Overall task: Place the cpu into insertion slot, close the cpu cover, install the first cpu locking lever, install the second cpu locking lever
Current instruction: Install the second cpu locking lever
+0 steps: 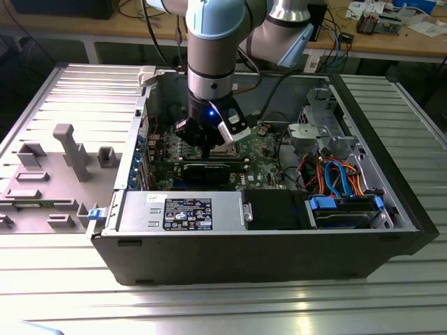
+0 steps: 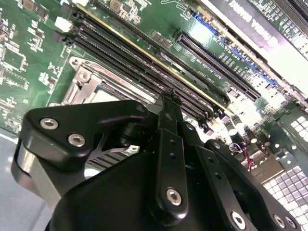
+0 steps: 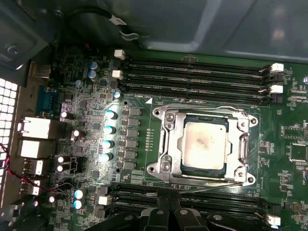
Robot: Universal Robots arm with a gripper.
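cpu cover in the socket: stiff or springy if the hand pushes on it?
Probably a bit springy: the cpu cover looks like a thin metal frame with a large window. It lies flat over the cpu, so a push likely meets firm backing. Bare metal may be slippery. The hand hovers over the memory slots.

Exterior view high over open computer case (image 1: 279,265), wrist views near motherboard (image 3: 86,144)

The chip (image 3: 204,143) has a dull silver-grey top inside a silver frame (image 3: 204,144) on a green board (image 3: 288,159). Memory slots (image 3: 192,77) are black with white clips. The end effector (image 2: 166,110) is black.
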